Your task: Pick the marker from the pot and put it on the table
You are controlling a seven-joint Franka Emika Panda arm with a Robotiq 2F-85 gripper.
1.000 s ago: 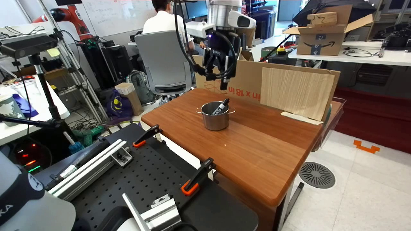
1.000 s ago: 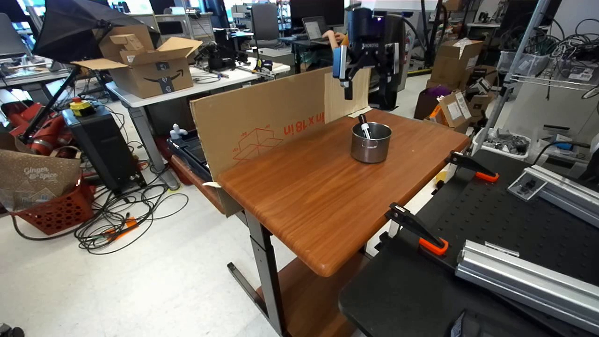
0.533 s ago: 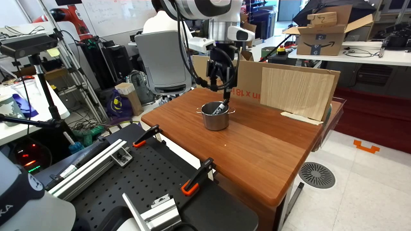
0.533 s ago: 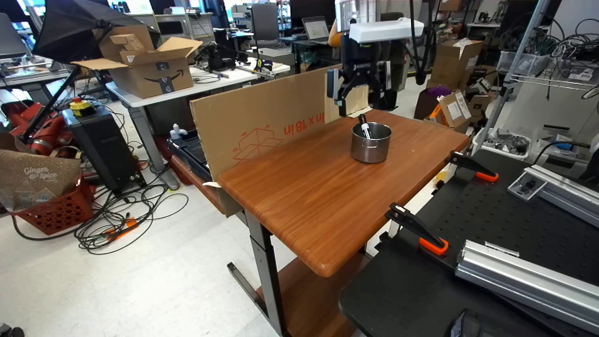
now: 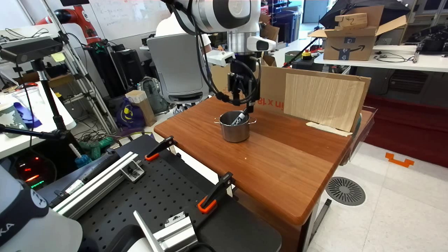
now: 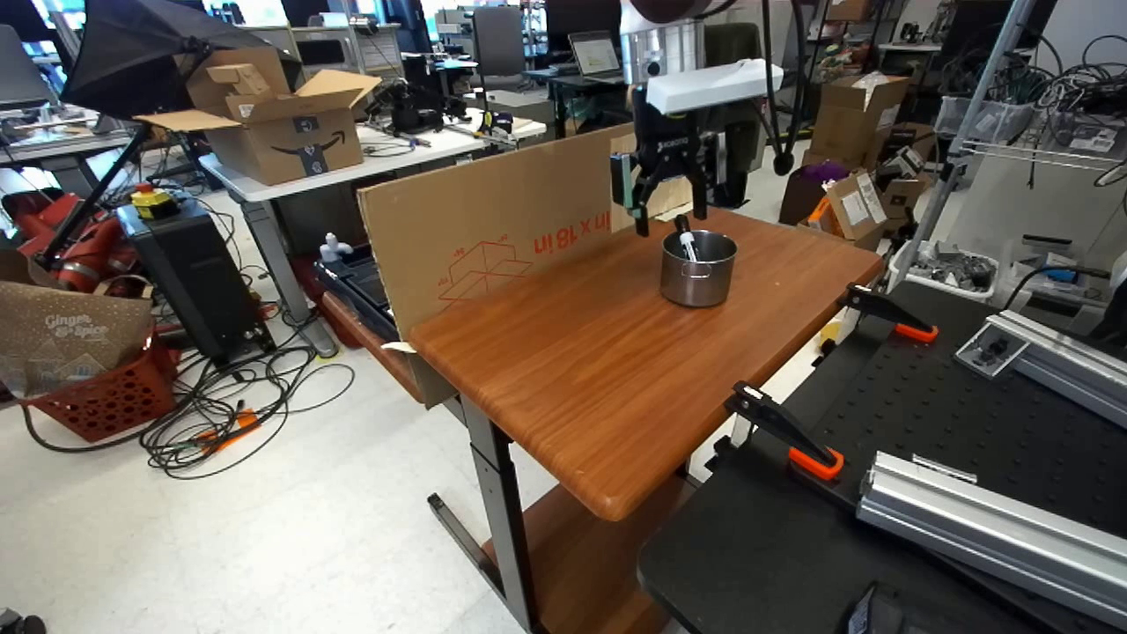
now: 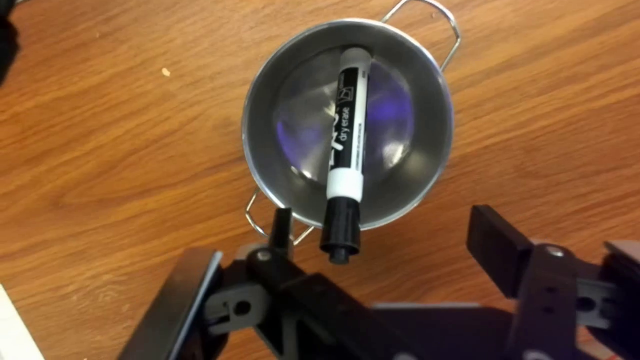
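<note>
Leaning in the pot [image 7: 431, 125], the marker [image 7: 349, 120] pokes out at six o'clock in wrist view; the pincer [image 7: 385, 227] gapes wide, empty!

1. Pot [image 5: 235, 134]: plain grey steel; purple-blue reflections on the inner floor.
2. Marker [image 7: 350, 125], in the pot: black cap, white collar, black-and-white barrel with white lettering, grey end.
3. Table [image 6: 563, 370], beneath the pot: reddish-brown, streaked wood grain.
4. Tool [image 6: 671, 224], above the pot's level: black with silver-grey parts.
5. Cardboard panel [image 6: 493, 211], beyond the pot in both exterior views: tan, printed in red-orange, with a pale wood-grain sheet [image 5: 323, 101].
6. Clamps [image 5: 217, 192], nearer than the pot in both exterior views: black and orange.
</note>
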